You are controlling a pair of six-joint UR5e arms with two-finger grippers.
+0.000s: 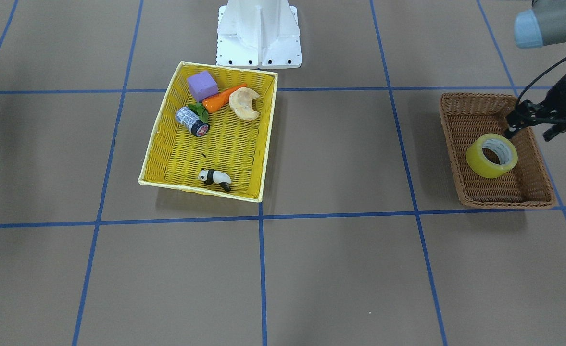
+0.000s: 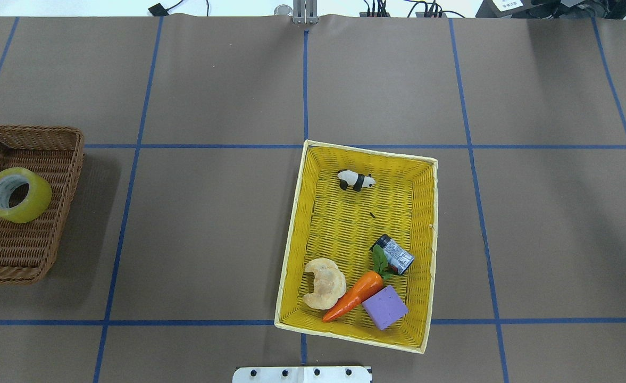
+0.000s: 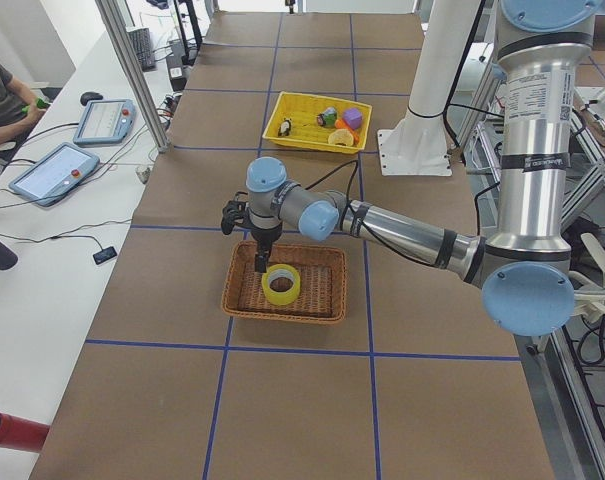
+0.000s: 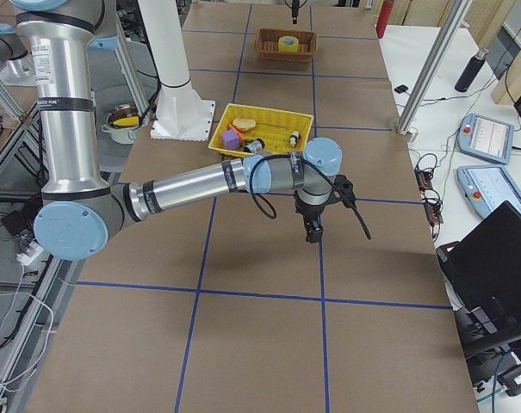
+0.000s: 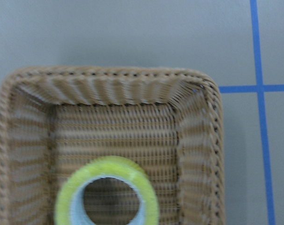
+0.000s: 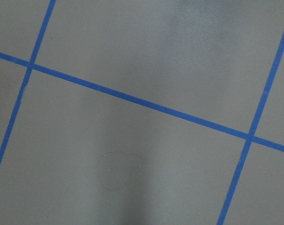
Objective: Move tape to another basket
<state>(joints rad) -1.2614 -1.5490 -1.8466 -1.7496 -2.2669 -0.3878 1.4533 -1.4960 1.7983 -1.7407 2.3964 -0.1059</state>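
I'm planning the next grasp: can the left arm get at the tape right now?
Probably yes. The left hand hangs close by the tape, which lies alone in the low-sided brown basket with nothing covering it.

I am counting 2 baskets: 1 brown wicker basket (image 1: 456,149), 1 yellow basket (image 1: 225,149) | 1 tape roll (image 1: 477,166) | 1 panda figurine (image 1: 214,179) | 1 toy carrot (image 1: 222,97) | 1 purple block (image 1: 202,85) | 1 croissant (image 1: 244,103) | 1 dark-capped jar (image 1: 192,121)

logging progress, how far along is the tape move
Looks done: the tape lies in the brown basket, not the yellow basket. In hand: nothing; the left gripper hangs open just above it. Left: probably only pulling that arm clear.
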